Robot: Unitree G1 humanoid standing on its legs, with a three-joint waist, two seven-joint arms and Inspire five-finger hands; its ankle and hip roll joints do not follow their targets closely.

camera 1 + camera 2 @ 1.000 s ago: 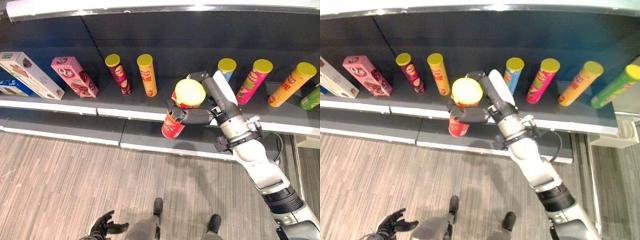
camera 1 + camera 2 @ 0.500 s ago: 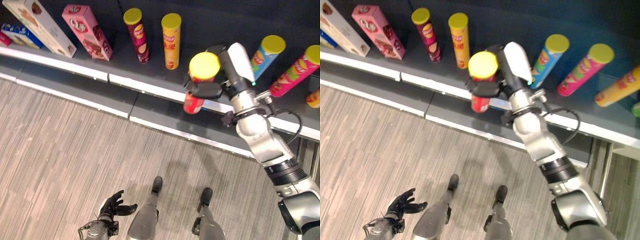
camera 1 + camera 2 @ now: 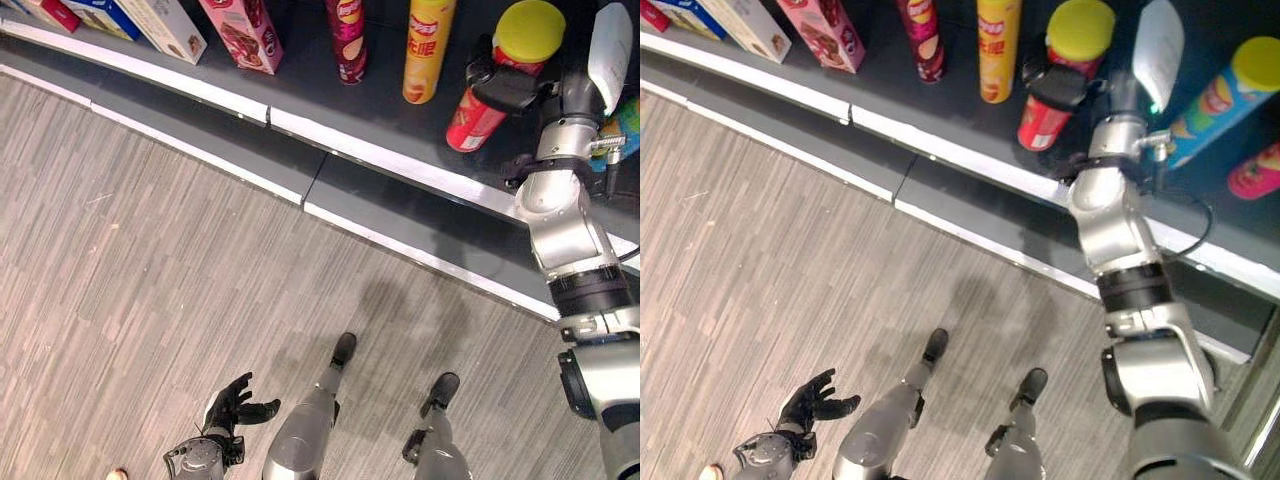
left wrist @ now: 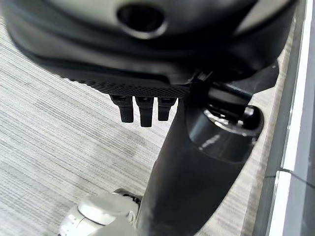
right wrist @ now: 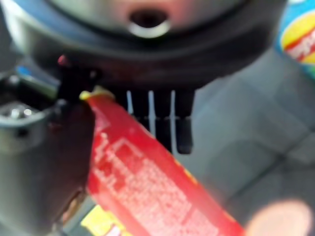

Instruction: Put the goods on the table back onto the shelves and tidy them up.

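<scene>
Since a second ago the red can (image 3: 487,92) has been carried down over the shelf (image 3: 400,130), at 3 o'clock of the orange can (image 3: 428,48). It's gripped by the right hand (image 3: 520,88), fingers wrapped round. The left hand (image 3: 232,405) is hung relaxed, spread open, at 7 o'clock.

red chip can (image 3: 478,105), yellow lid | tilted | clasped in right hand (image 3: 508,88) | base just above shelf (image 3: 300,90), below hand
</scene>
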